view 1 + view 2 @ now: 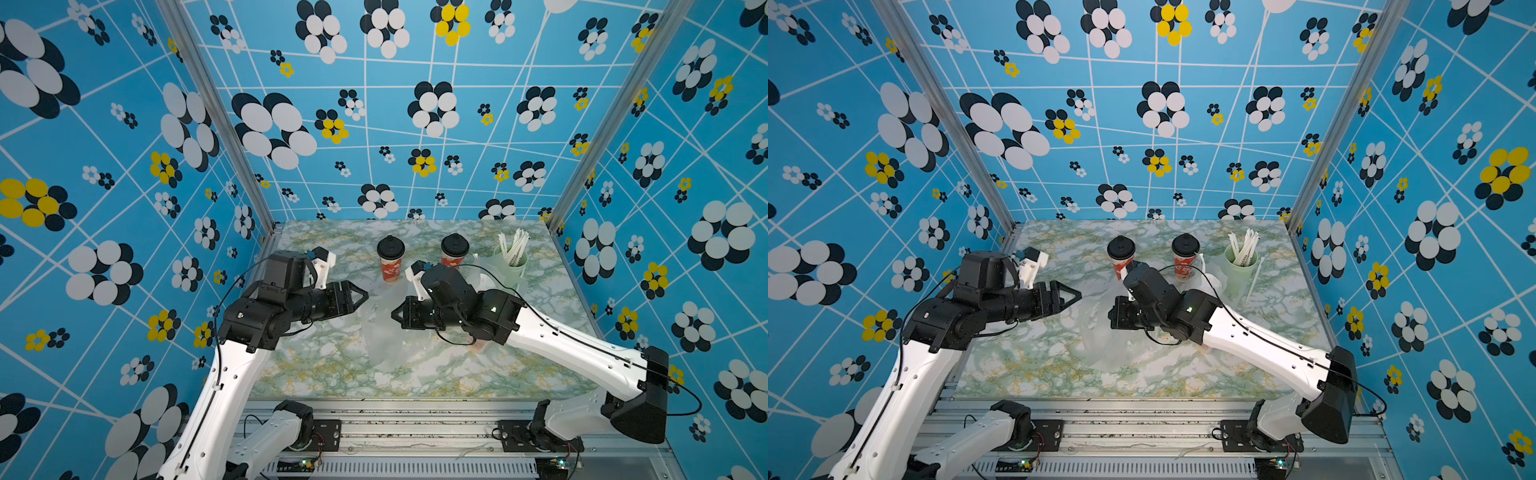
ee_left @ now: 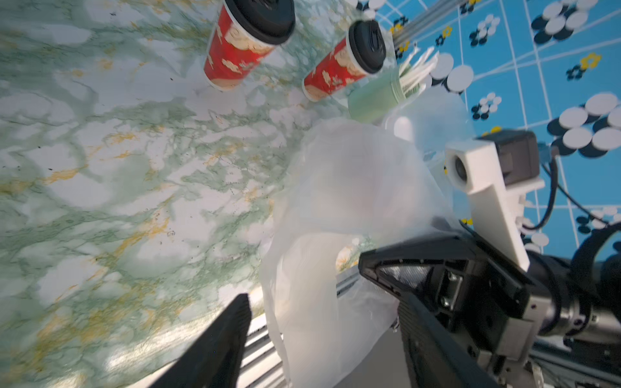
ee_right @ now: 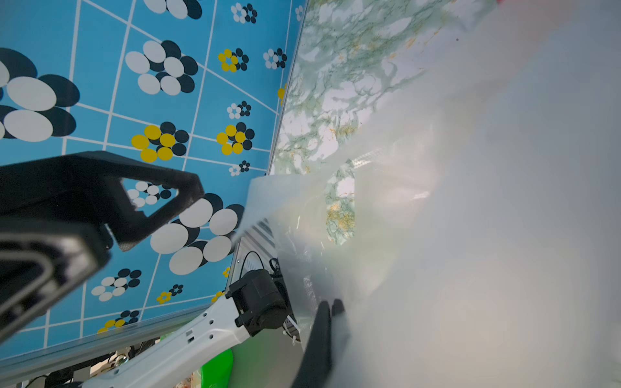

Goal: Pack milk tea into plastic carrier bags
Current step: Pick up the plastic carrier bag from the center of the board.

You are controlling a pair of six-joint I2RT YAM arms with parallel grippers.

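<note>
Two red milk tea cups with black domed lids stand at the back of the marble table, one [image 1: 390, 266] [image 1: 1121, 259] [image 2: 235, 53] left of the other [image 1: 453, 254] [image 1: 1185, 261] [image 2: 336, 70]. A thin whitish plastic carrier bag [image 1: 382, 332] [image 1: 1100, 345] [image 2: 336, 218] stands crumpled mid-table between my grippers. My right gripper [image 1: 393, 315] [image 1: 1111, 316] [image 3: 331, 304] is shut on the bag's film [image 3: 437, 235]. My left gripper [image 1: 363, 296] [image 1: 1077, 294] [image 2: 322, 299] is open, level with the bag's left side. A loop of the plastic hangs ahead of its fingertips, untouched.
A pale green cup of white straws [image 1: 513, 259] [image 1: 1239, 266] [image 2: 376, 97] stands back right. More whitish plastic [image 1: 484, 282] [image 1: 1212, 282] lies behind my right arm, and a loose straw [image 1: 1254, 278] beside it. Metal rails [image 1: 415, 419] run along the table's front edge.
</note>
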